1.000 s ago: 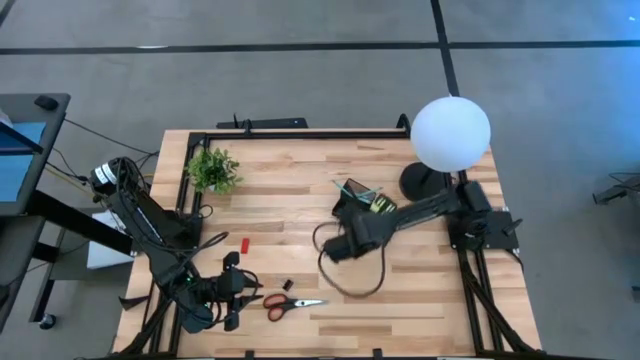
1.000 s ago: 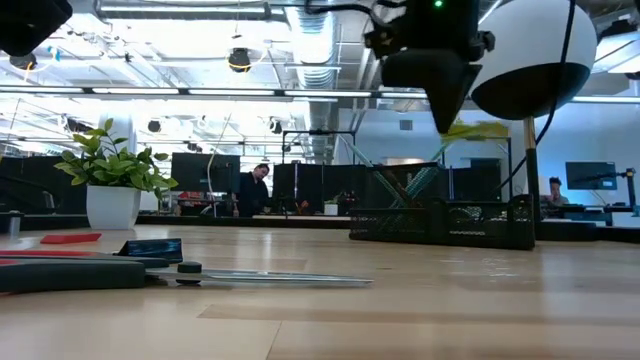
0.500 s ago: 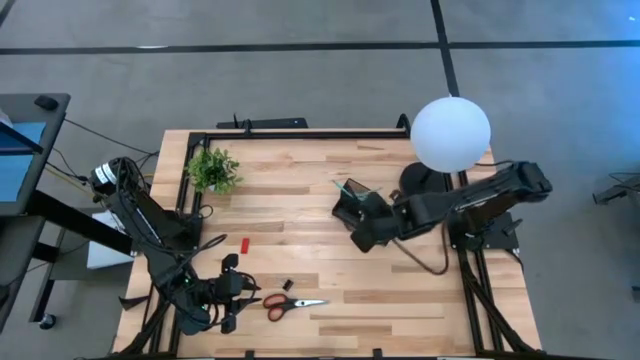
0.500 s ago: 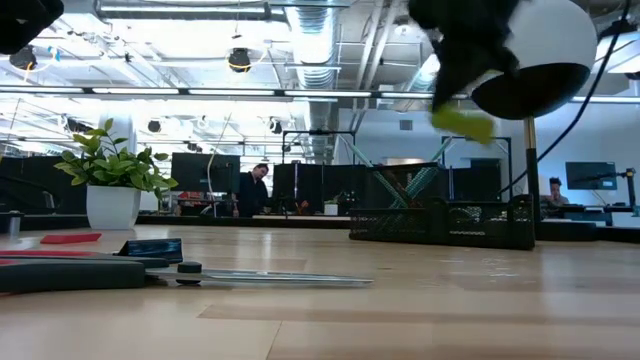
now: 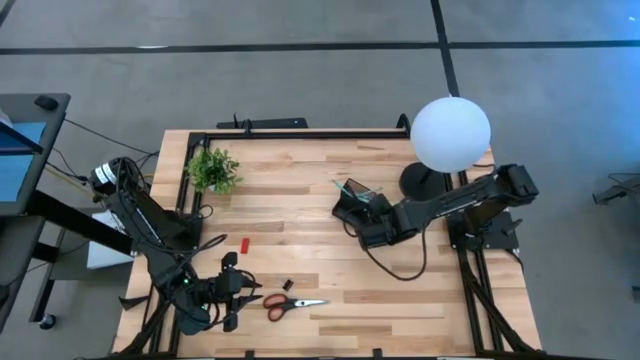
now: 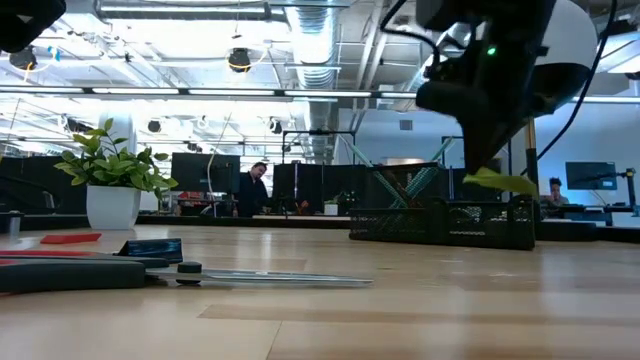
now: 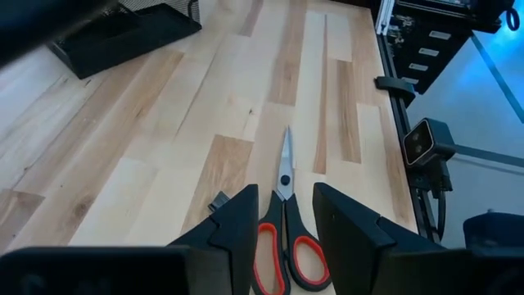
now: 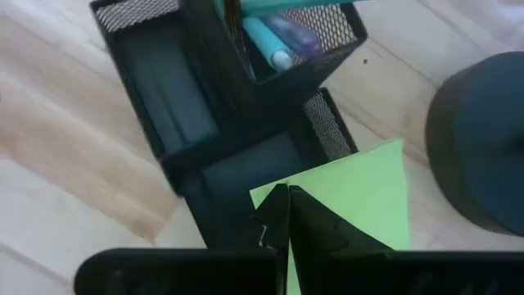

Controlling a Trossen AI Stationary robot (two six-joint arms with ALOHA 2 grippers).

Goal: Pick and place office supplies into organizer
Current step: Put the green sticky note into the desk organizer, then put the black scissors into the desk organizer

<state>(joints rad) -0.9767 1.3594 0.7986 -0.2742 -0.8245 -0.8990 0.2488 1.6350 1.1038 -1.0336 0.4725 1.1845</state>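
Note:
My right gripper (image 5: 375, 232) is shut on the lime-green sticky-note pad (image 8: 352, 197) just above the black mesh organizer (image 5: 355, 205). In the low view the pad (image 6: 500, 182) hangs just over the organizer's (image 6: 440, 220) rim. A teal pen (image 8: 266, 41) stands in the tall section. The red-handled scissors (image 5: 290, 303) lie flat near the front edge. My left gripper (image 7: 282, 221) hovers open above and left of the scissors (image 7: 284, 229). A small red block (image 5: 245, 244) and a black clip (image 5: 287, 285) lie on the wood. My right gripper pinches the pad by one corner (image 8: 274, 201) between its two shut fingers. The fingers come from above, slanting down. The pad sticks out beyond the fingertips, tilted and lifted clear, over the organizer's low compartments.
A white globe lamp (image 5: 450, 133) with a black base (image 5: 420, 180) stands just right of the organizer. A potted plant (image 5: 213, 170) sits at the far left. Bare wood stretches across the table's middle (image 5: 300, 225).
My right gripper has shifted the green pad a little sideways, staying at the organizer. It has sunk and rolled its wrist on the way. The pad now hangs lower, just over the organizer's rim.

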